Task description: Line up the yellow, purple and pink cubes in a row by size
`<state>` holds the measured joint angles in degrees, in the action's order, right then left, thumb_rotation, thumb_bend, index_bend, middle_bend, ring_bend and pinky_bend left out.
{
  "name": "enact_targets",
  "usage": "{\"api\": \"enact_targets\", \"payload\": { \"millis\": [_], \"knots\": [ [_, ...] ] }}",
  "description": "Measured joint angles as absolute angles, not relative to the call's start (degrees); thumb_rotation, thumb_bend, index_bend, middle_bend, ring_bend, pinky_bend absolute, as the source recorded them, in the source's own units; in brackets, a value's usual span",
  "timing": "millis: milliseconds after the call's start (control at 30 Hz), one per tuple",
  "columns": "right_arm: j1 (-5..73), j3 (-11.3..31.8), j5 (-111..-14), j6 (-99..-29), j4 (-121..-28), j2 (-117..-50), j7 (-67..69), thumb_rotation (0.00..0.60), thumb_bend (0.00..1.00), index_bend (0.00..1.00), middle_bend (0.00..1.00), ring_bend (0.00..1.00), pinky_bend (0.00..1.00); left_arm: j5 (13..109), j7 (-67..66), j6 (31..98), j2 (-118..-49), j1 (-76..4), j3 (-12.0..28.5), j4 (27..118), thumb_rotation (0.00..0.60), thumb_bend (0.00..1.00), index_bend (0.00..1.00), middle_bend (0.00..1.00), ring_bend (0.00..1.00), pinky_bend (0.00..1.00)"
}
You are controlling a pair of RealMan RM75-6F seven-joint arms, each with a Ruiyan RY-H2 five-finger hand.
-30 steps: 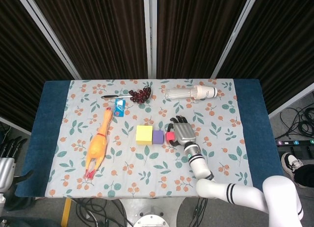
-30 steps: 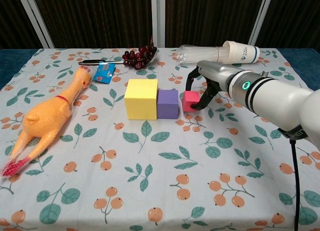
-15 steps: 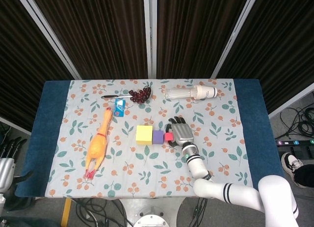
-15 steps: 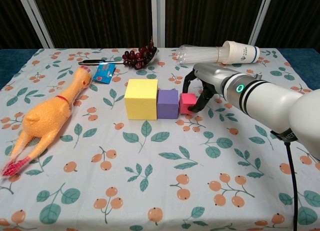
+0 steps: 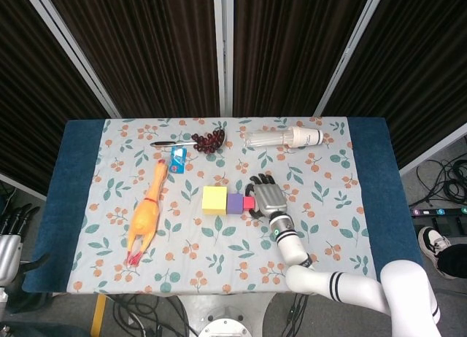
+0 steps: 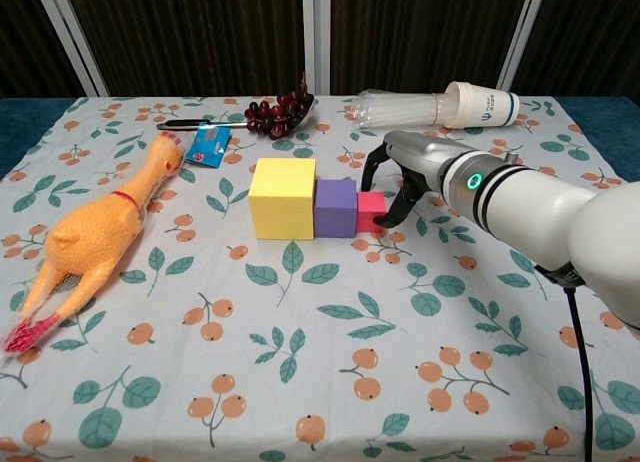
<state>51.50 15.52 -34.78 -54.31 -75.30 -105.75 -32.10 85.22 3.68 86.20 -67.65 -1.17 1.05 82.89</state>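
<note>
A large yellow cube [image 5: 214, 200] [image 6: 283, 197], a mid-sized purple cube [image 5: 235, 203] [image 6: 337, 207] and a small pink cube [image 5: 249, 203] [image 6: 371, 210] sit in a row at the table's middle, touching side by side. My right hand [image 5: 267, 197] [image 6: 410, 167] arches over the pink cube from the right, its fingers closed around the cube's sides. The pink cube rests on the cloth against the purple one. My left hand [image 5: 9, 238] hangs off the table's left edge, low and far from the cubes, holding nothing.
A rubber chicken [image 5: 144, 217] [image 6: 95, 232] lies at the left. At the back are a blue packet [image 5: 176, 160] [image 6: 208, 144], a bunch of dark grapes [image 5: 209, 141] [image 6: 280, 110] beside a dark-handled utensil [image 5: 169, 143], and a lying stack of cups [image 5: 284, 138] [image 6: 440, 107].
My right hand has lowered the pink cube leftward until it touches the purple cube. The yellow and purple cubes and the left hand have stayed put.
</note>
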Motion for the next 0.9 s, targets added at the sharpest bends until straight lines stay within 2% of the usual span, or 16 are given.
{"api": "enact_targets", "payload": {
  "millis": [267,567,900],
  "knots": [
    [50.9,15.3,-35.6,-55.1,-77.0,-104.6,-32.0,0.600,0.17,0.30,0.11,0.00,0.00,85.3,4.1,86.6,-67.7,-1.0,1.0,82.6,0.600,0.02,0.16,0.19,0.10,0.12],
    [49.6,15.9,-36.3,-55.7,-80.4,-98.3,-31.3,0.600,0.18,0.25,0.10,0.00,0.00,85.4,3.9,86.7,-67.6,-0.8,1.0,82.7,0.600,0.02,0.16,0.19,0.10,0.12],
    [52.3,16.5,-34.6,-51.9,-72.4,-102.0,-31.4,0.600,0.09,0.25,0.09,0.00,0.00,85.0,2.8,86.5,-67.0,-0.7,1.0,83.9,0.600,0.02,0.16,0.19,0.10,0.12]
  ]
}}
